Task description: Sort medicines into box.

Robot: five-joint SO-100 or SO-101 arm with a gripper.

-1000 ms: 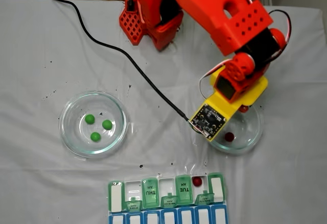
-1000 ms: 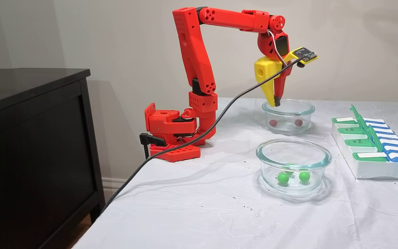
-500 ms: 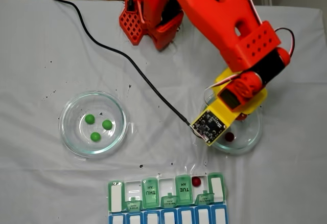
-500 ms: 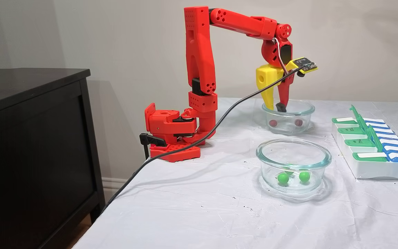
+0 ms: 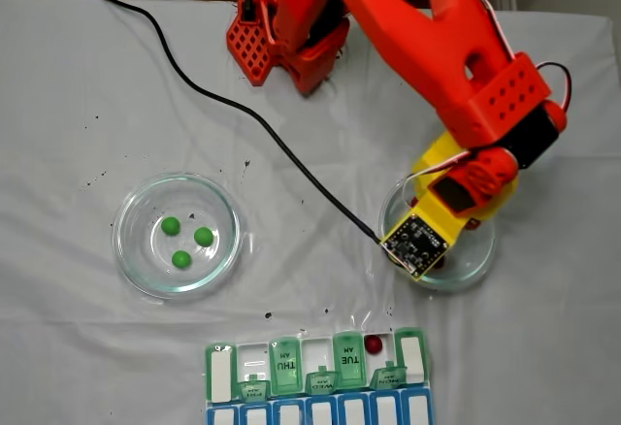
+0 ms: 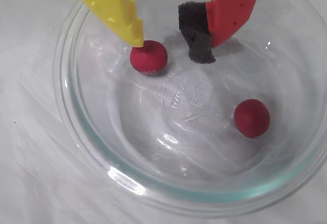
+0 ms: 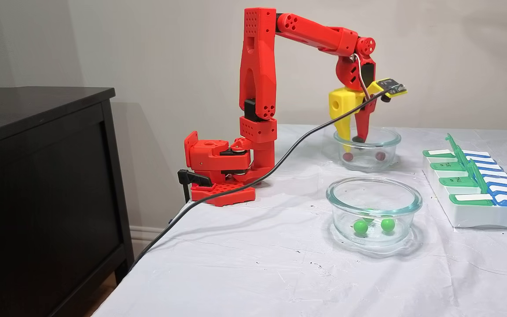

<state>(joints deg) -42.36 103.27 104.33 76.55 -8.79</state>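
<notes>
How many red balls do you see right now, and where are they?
3. Two lie in the glass dish under the hand: one by the yellow finger, one apart. One sits in the pill box.

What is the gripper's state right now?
Gripper: open, holding nothing, lowered into the glass dish; yellow fingertip beside a red ball.

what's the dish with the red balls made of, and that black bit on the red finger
The dish looks like clear glass: see-through, glossy glints, embossed stamp in its base. The black bit on the open hand looks like matte foam padding, porous-textured, though rubber is possible.
</notes>
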